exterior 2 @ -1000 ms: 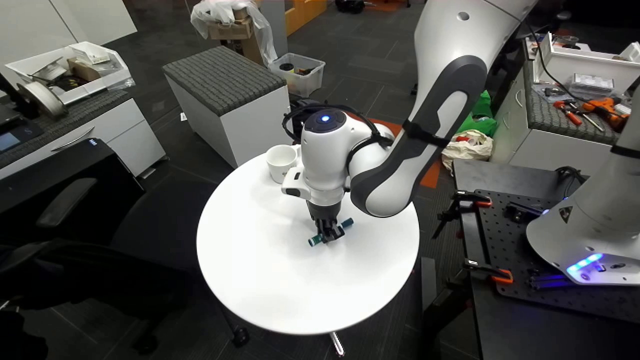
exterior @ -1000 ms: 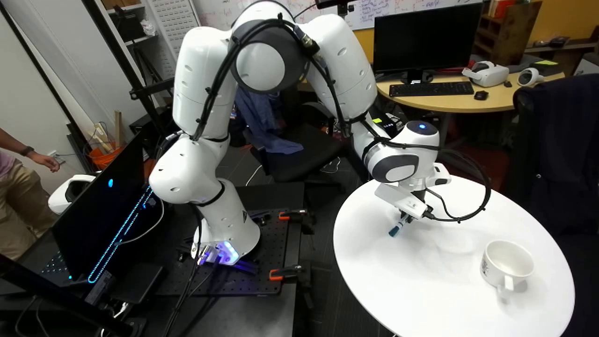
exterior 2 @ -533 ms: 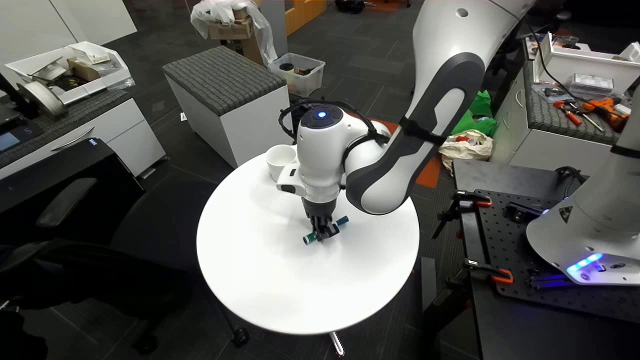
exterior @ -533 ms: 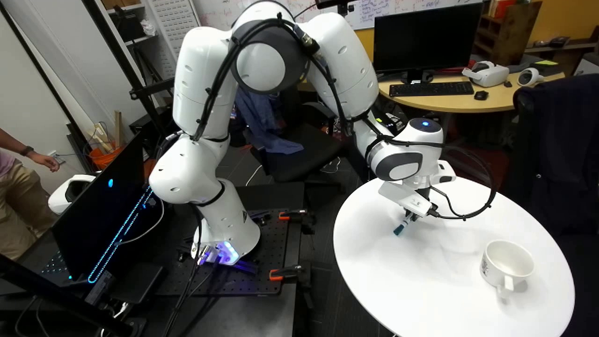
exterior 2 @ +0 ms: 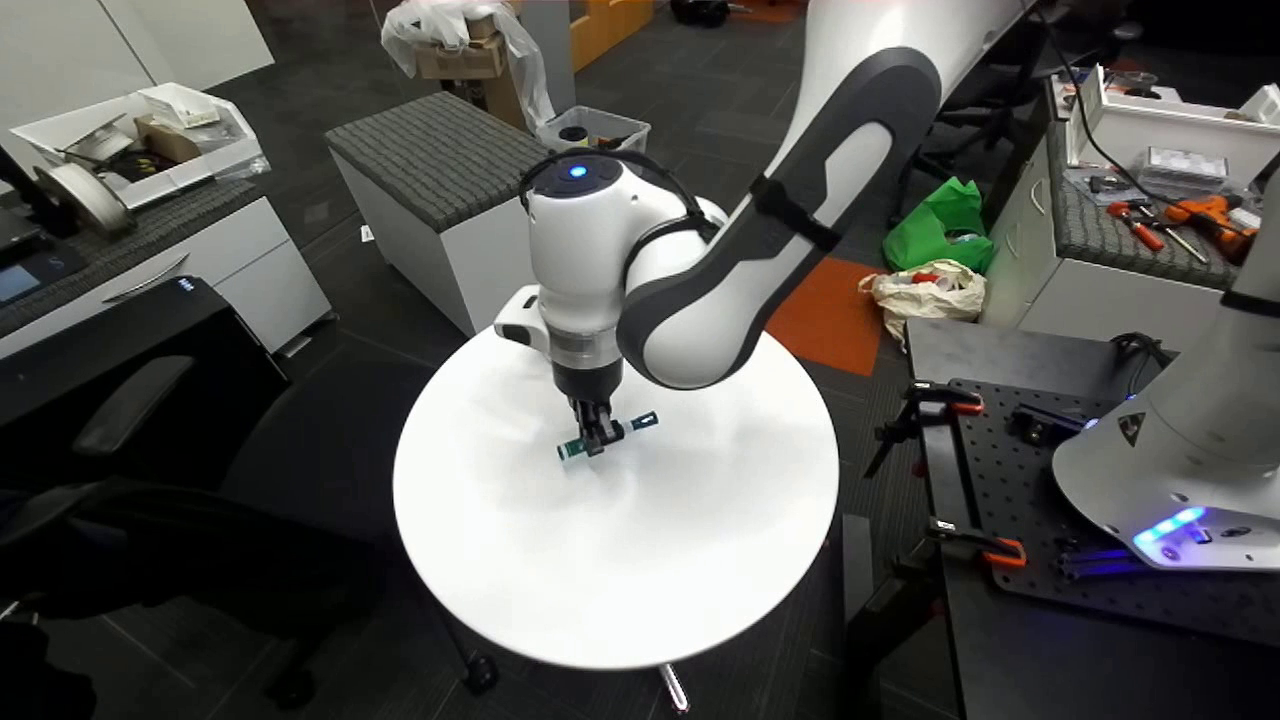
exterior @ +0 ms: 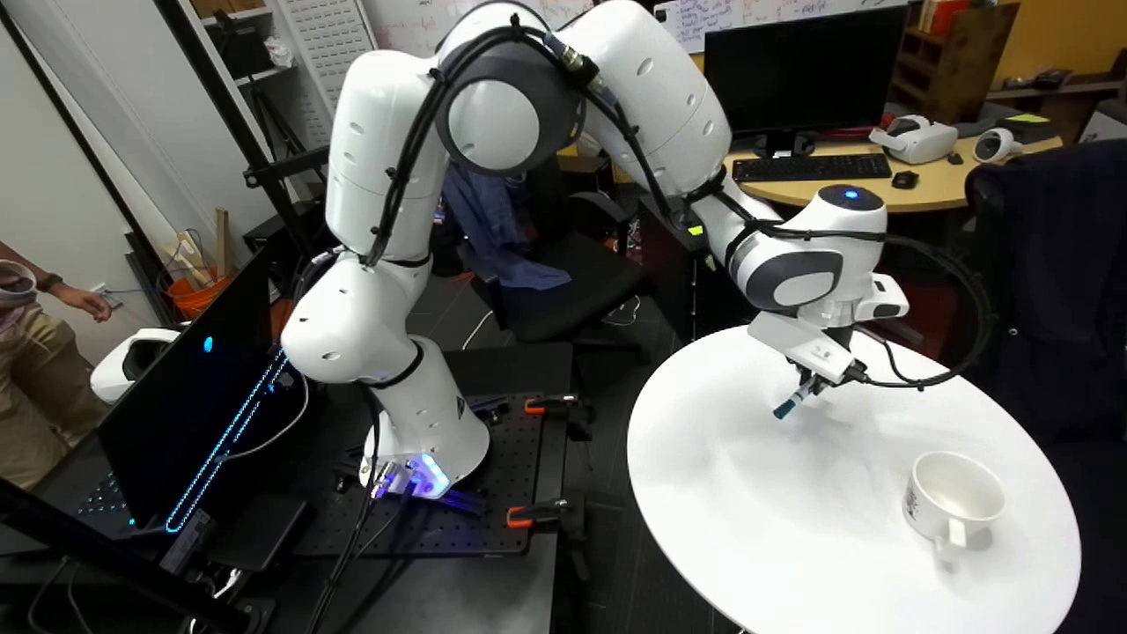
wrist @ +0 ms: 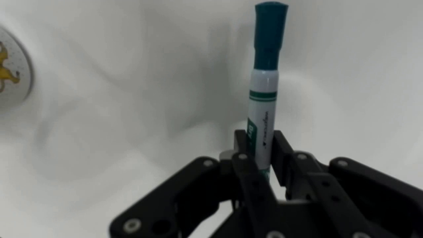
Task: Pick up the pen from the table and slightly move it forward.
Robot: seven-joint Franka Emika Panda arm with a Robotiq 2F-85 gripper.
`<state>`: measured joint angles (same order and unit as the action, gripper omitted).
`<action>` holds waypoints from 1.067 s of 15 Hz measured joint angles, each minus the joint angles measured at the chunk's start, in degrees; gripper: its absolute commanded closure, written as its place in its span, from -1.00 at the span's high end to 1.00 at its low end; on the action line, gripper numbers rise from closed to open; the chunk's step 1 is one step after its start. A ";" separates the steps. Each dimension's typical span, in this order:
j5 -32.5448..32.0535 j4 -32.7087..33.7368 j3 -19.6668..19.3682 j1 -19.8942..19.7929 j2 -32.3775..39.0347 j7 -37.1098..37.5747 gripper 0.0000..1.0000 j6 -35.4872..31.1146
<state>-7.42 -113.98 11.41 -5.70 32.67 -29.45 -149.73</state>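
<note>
The pen is a marker with a teal cap and a white barrel with green marks; it shows in the wrist view (wrist: 265,81) and in both exterior views (exterior: 790,406) (exterior 2: 642,422). My gripper (wrist: 260,143) is shut on its barrel, with one black finger on each side. The teal cap points away from the gripper in the wrist view. The gripper (exterior 2: 598,432) holds the pen roughly level, seemingly a little above the round white table (exterior 2: 650,580). The fingers hide the middle of the pen in the exterior views.
A white cup (exterior: 955,497) stands on the table; its side with a yellow figure shows at the left edge of the wrist view (wrist: 11,72). Dark chairs (exterior: 1048,291) (exterior 2: 250,480) stand close to the table. The robot's black bench (exterior 2: 1060,620) stands beside it.
My gripper has moved with the pen away from the robot's base and slightly up. It stays shut on the pen. The cup on the table has not moved.
</note>
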 measured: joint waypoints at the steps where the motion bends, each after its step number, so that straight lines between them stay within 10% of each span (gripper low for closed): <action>1: 0.81 2.09 0.00 0.30 0.23 0.62 -0.90 2.23; 16: 2.39 34.41 -3.45 4.94 19.32 8.70 -0.90 20.13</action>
<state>-5.03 -79.57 7.96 -0.76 51.99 -20.75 -129.60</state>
